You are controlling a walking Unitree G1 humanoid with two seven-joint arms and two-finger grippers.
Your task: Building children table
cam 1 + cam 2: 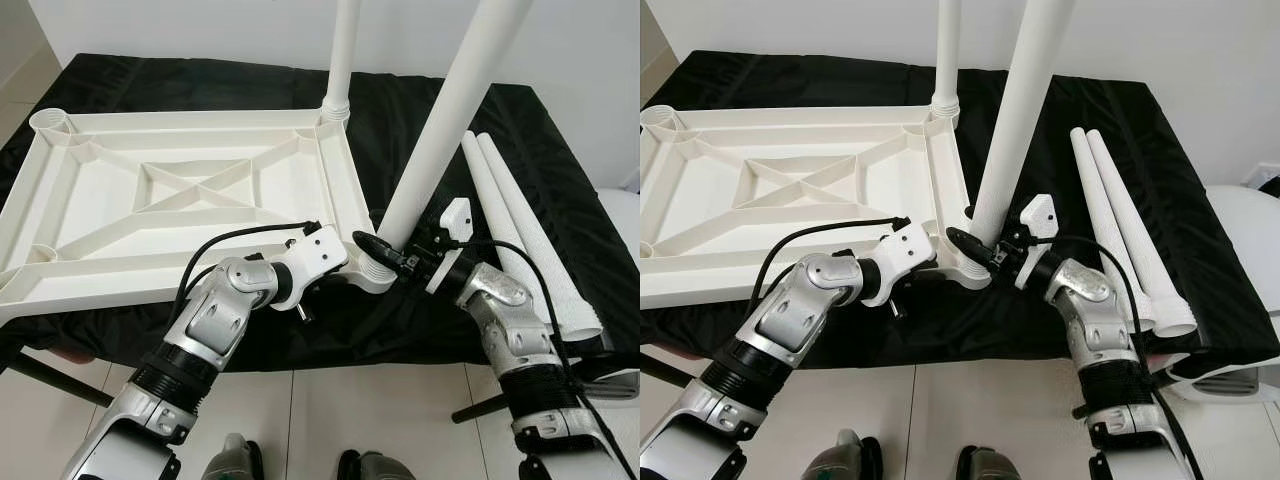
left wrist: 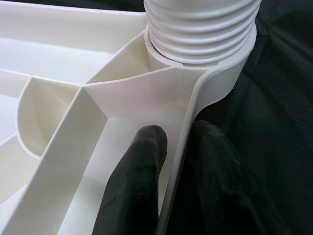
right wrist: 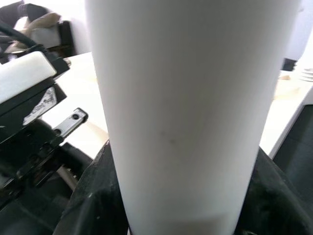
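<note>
On the left, the white table top panel point(image 1: 190, 190) lies upside down on a black cloth point(image 1: 440, 110) covering the tabletop, its ribbed underside facing up so that the corner sockets are open to receive legs. One leg point(image 1: 343, 55) already stands upright in the far corner socket on the robot's right. A second leg point(image 1: 440, 130) rises, tilted, from the near right corner socket point(image 1: 372, 272), its threaded foot partly seated; the left wrist view shows several thread turns above the socket rim, so this leg is judged not yet screwed fully home.

Left gripper point(image 2: 178, 161): jaws clamped on the panel's thin edge wall just beside that socket, one finger point(image 2: 142, 171) inside the wall and the other outside. This hold most likely keeps the panel from turning or sliding while the leg is worked.

Right gripper point(image 1: 992, 252): jaws closed around the lower shaft of the tilted leg, close above the socket, where a turn or a straightening push has the most effect on the thread.

Two spare legs point(image 1: 520, 230) lie side by side on the cloth to the robot's right, near at hand for the two open sockets point(image 1: 50, 122) at the panel's left corners
</note>
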